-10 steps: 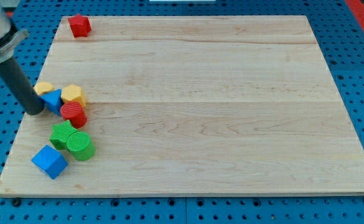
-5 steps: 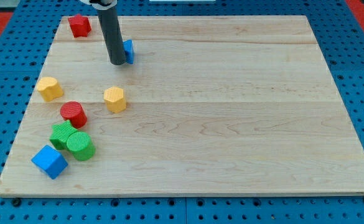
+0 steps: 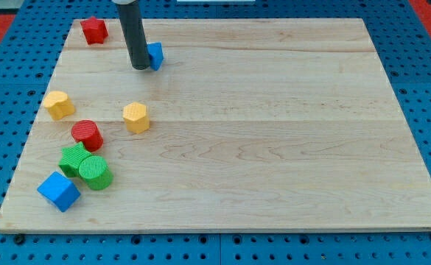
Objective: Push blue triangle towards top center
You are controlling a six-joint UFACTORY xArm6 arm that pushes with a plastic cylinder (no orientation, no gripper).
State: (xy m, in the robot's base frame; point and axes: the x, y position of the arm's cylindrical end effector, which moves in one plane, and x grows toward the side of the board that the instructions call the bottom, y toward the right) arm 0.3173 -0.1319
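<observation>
The small blue triangular block [image 3: 155, 55] is touched on its view-left side by my tip [image 3: 139, 67] on the pale wooden desk [image 3: 274, 132]; no claw is fitted, so nothing is held.

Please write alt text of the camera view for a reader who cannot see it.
My tip touches the left side of the blue triangle near the wooden board's top left; the other blocks lie along the board's left side.

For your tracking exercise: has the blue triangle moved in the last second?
Yes. The blue triangle left the cluster at the view's left and went up and rightward; it now lies right of the red block, with my tip against its left side.
</observation>
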